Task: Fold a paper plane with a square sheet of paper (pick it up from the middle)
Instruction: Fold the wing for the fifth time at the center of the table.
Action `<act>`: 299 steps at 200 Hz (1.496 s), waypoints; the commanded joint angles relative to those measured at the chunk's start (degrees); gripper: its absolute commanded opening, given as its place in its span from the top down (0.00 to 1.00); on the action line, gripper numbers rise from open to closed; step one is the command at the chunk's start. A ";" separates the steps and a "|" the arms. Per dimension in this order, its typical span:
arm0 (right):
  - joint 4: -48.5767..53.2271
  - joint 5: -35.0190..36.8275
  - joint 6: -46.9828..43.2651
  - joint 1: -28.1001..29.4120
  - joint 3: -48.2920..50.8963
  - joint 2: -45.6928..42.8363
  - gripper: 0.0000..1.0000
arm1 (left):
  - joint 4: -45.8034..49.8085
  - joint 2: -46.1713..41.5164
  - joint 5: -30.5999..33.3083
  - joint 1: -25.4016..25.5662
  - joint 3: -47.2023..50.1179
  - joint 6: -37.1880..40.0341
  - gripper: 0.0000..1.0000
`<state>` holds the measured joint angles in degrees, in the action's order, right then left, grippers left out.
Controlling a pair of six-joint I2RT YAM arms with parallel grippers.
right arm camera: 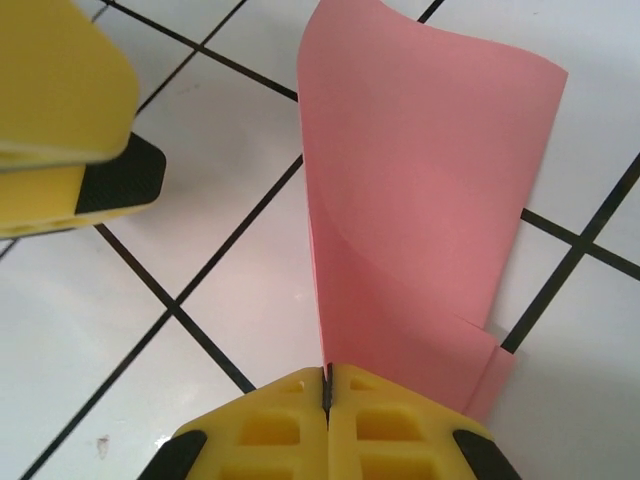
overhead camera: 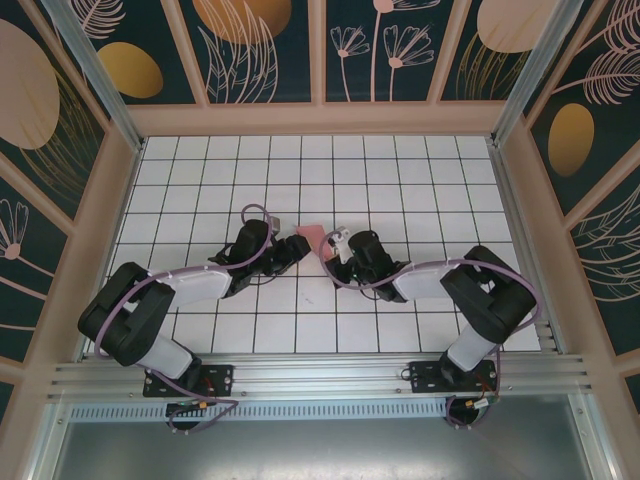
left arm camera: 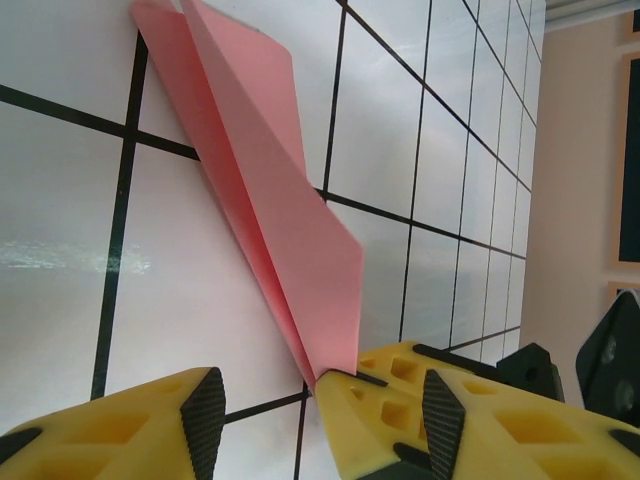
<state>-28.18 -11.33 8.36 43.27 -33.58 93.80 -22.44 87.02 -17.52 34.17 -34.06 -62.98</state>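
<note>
1. Finds the paper plane [overhead camera: 310,235] near the middle of the tabletop [overhead camera: 400,170], between the two arms: a folded salmon-pink dart lifted up off the grid.
2. Grips it in the right jaws, clenched flat on its lower edge, with the paper rising free above them.
3. Shows the left jaws released and spread wide, both sides clear of the paper.
4. Expects very light, thin, limp material: bends under its own weight, creases at any hard pinch, probably slides easily on the glossy tiles.
5. Favours a hold along the centre crease, where the layers stack and stiffen, rather than at a loose wing edge.
6. Places both sets of jaws close together around the paper, each the other's main obstacle, so a careless move risks a knock or a crumpled wing; puts the patterned walls [overhead camera: 260,50] well apart.
</note>
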 commanded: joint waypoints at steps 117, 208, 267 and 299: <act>-21.58 -24.34 26.88 -8.84 3.38 10.96 1.00 | -5.50 5.13 -6.08 -0.14 -4.69 4.73 0.48; -26.59 -24.32 34.46 -10.92 5.01 13.72 1.00 | -6.99 12.98 -9.31 -0.08 -10.53 6.96 0.48; -27.90 -24.11 36.56 -11.45 5.71 13.70 1.00 | -7.35 17.85 -9.35 -0.11 -13.58 8.85 0.48; -26.75 -24.03 36.32 -11.45 5.54 12.58 0.99 | -7.72 18.92 -9.44 -0.11 -14.18 9.43 0.48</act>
<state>-53.67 -35.00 44.07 32.27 -29.06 107.22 -28.16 104.81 -26.39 34.17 -46.65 -55.55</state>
